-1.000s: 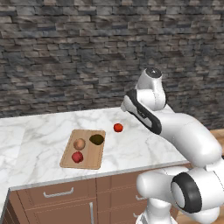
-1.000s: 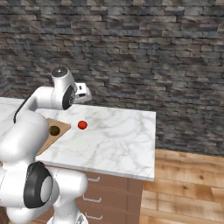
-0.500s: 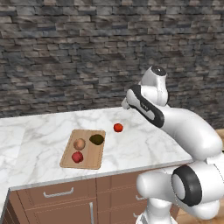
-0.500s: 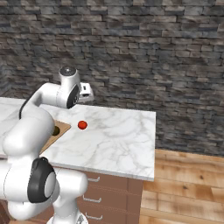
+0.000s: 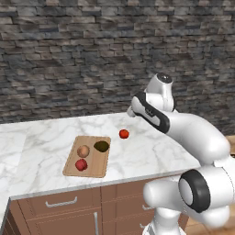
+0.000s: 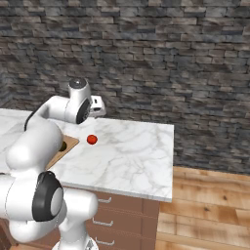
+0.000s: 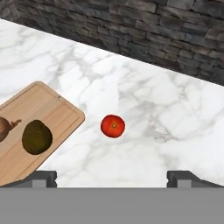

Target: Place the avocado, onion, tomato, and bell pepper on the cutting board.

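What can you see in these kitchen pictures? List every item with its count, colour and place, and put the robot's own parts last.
cutting board: one, light-brown wood, on the counter's left part.
onion: one, tan, on the board.
avocado: one, dark olive green, on the board, beside the onion.
bell pepper: one, crimson, on the board, nearest the counter's front edge.
tomato: one, bright orange-red, on the bare counter, right of the board.
counter: one, white marble with grey veins.
cabinets: brown wood with metal handles, under the counter.
wall: dark grey stone, behind the counter.
floor: wooden planks, right of the counter.
arm: one, white.
gripper: one, open, above the counter, facing the tomato.
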